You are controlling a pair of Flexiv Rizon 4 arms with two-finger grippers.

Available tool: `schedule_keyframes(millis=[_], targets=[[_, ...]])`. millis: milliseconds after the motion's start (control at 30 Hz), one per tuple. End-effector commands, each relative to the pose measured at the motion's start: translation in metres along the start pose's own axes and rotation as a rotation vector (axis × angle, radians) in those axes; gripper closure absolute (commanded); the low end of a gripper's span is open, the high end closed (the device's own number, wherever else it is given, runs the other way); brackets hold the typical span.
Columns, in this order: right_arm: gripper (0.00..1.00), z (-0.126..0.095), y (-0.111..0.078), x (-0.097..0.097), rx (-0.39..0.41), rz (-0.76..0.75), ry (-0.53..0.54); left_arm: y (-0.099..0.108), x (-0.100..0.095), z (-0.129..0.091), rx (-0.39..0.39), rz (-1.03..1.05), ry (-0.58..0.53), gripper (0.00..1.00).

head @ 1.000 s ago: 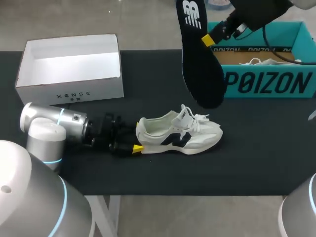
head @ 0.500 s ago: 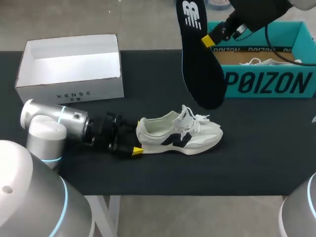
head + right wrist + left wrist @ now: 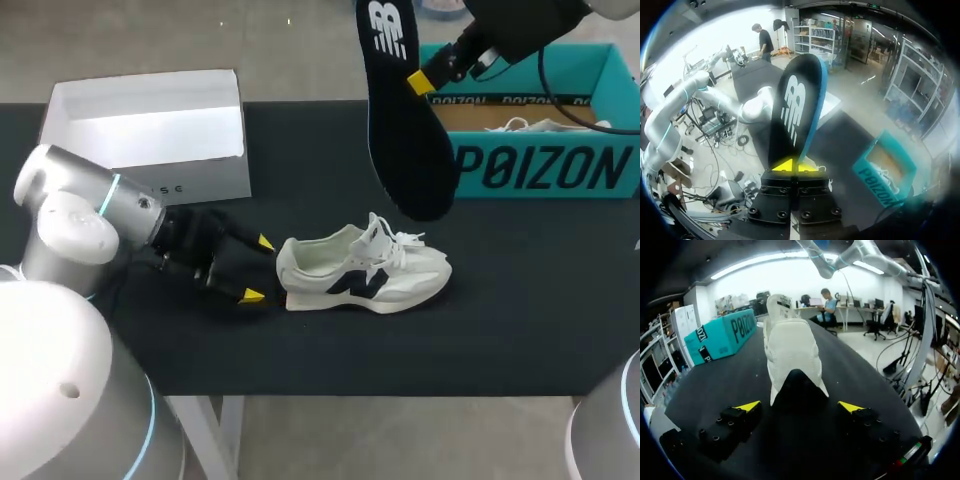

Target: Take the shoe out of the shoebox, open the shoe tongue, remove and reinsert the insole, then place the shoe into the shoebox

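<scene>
A white sneaker with a dark side logo (image 3: 362,272) lies on its sole on the black table, heel toward my left gripper (image 3: 258,268). That gripper is open just behind the heel, not touching it. In the left wrist view the sneaker's heel (image 3: 792,347) stands just ahead of the open left gripper (image 3: 799,406). The dark insole (image 3: 405,120) hangs upright above the table, my right gripper (image 3: 422,80) shut on its edge. From the right wrist, the insole (image 3: 795,102) rises out of the shut right gripper (image 3: 790,165). The teal shoebox (image 3: 545,170) sits at the back right.
A white open box (image 3: 150,175) stands at the back left, close to my left arm. Inside the teal shoebox lies another white shoe (image 3: 530,125). The black table (image 3: 500,320) lies bare in front of and to the right of the sneaker.
My left gripper has opened wider, let go of the sneaker's heel and drawn back to the left; its arm has swung up and left. The right arm and insole have not moved.
</scene>
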State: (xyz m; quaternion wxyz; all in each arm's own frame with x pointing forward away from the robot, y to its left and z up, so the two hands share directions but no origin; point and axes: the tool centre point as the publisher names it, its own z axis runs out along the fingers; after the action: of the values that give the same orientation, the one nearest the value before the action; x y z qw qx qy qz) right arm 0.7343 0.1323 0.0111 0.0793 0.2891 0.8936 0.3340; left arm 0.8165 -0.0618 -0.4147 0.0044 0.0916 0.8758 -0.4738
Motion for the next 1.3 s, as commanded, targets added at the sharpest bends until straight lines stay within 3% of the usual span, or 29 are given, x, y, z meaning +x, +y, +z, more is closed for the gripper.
schedule_keyframes(millis=[33, 167, 367, 467, 800, 1000, 1300], targets=[[1.0, 0.001, 0.002, -0.001, 0.002, 0.0, 0.002, -0.024, 0.009, -0.041, -0.258, -0.008, 0.018, 0.0], [1.0, 0.001, 0.002, -0.001, 0.002, 0.0, 0.002, -0.042, 0.009, -0.059, -0.378, 0.005, 0.066, 0.0], [1.0, 0.001, 0.002, -0.001, 0.002, 0.0, 0.002, -0.065, 0.011, -0.069, -0.464, 0.01, 0.143, 0.0], [1.0, 0.001, 0.002, -0.001, 0.002, 0.0, 0.002, -0.071, 0.012, -0.07, -0.444, 0.002, 0.153, 0.0], [1.0, 0.001, 0.002, -0.001, 0.002, 0.0, 0.002, -0.069, 0.012, -0.068, -0.548, -0.003, 0.126, 0.0], [1.0, 0.001, 0.002, -0.001, 0.002, 0.0, 0.002, -0.069, 0.012, -0.068, -0.548, -0.003, 0.126, 0.0], [1.0, -0.018, 0.003, 0.015, -0.002, 0.001, -0.022, -0.069, 0.012, -0.068, -0.548, -0.003, 0.126, 0.0]])
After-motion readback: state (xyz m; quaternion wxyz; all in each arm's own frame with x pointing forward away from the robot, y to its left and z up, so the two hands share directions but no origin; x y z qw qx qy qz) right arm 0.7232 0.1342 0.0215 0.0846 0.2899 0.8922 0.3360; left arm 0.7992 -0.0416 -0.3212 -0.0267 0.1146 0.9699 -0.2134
